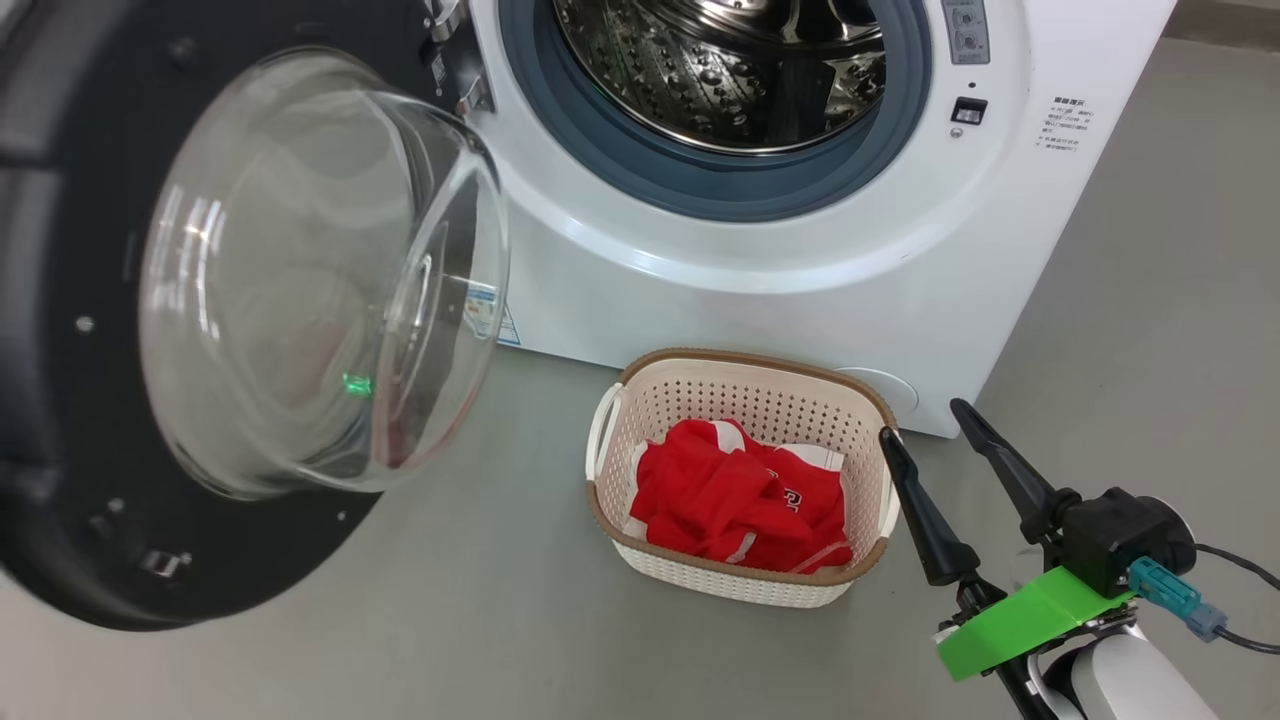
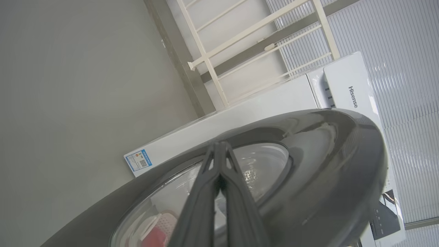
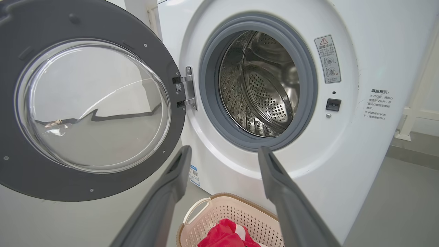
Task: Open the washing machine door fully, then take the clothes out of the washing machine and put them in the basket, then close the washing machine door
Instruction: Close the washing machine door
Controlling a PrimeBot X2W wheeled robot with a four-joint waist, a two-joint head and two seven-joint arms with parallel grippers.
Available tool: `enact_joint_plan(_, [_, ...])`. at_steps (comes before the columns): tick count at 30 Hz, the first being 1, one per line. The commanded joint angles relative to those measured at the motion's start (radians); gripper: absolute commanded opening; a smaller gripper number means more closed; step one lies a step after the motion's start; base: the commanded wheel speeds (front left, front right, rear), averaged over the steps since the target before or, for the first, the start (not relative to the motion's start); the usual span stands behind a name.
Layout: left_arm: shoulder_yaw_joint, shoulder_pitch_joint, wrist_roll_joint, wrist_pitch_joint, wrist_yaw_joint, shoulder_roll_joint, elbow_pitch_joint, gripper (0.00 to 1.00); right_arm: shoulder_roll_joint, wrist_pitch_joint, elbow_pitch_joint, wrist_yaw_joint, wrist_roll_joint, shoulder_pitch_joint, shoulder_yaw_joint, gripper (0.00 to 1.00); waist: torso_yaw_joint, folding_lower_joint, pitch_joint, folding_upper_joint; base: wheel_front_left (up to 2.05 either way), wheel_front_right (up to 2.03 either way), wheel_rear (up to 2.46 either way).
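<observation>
Left of the drum opening, the large round washing machine door (image 1: 300, 280), a wide glossy black rim around a clear bulging glass bowl, is being seen swung well out on its hinge (image 3: 187, 89). Its bowl is facing right across the head view, its outer face turned away. Being round, it is being given no long axis; the hinge line is running upright.

The perforated steel drum (image 3: 264, 85) of the white front-loading washing machine (image 1: 760, 260) is being read as empty, as far as is visible. The bright red clothes (image 1: 740, 500) with white trim are being found heaped in the small cream perforated plastic basket (image 1: 760, 362), set on the grey floor (image 1: 480, 600) just before the machine. Its long axis is judged to run along the machine front.

Step in hand, as judged: closing the door. The left gripper (image 2: 219, 145) is being carried with fingers pressed together over the door's outer face; contact cannot be told. The right gripper (image 1: 922, 420) is being carried spread, holding nothing, just right of the basket.

The next move is being judged to call for a push on the outer face near the free edge, until the latch slot (image 3: 333, 104) is met.
</observation>
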Motion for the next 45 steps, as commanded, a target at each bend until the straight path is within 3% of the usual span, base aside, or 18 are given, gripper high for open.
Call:
enact_joint_plan(1, [-0.008,0.027,-0.016,0.023,-0.011,0.018,-0.041,0.00,-0.001,-0.006,-0.021,0.006,0.009,-0.028,0.012,1.00,0.001,-0.0001,-0.002,0.0000,0.00,0.00,0.00])
enact_joint_plan(11, [-0.024,0.122,-0.094,0.085,-0.007,-0.092,-0.231,0.00,0.016,-0.006,-0.020,0.006,0.012,-0.014,0.008,1.00,-0.002,-0.0001,-0.017,0.0000,0.00,0.00,0.00])
enact_joint_plan(20, [-0.044,0.207,-0.127,0.129,0.047,-0.170,-0.427,0.00,0.023,-0.006,-0.021,0.006,0.014,-0.004,0.000,1.00,-0.020,-0.0001,-0.027,0.0000,0.00,0.00,0.00])
enact_joint_plan(45, [-0.192,0.372,-0.308,0.092,0.142,-0.201,-0.683,0.00,0.038,-0.006,-0.023,0.006,0.011,-0.012,-0.010,1.00,-0.117,-0.0001,-0.016,0.0000,0.00,0.00,0.00])
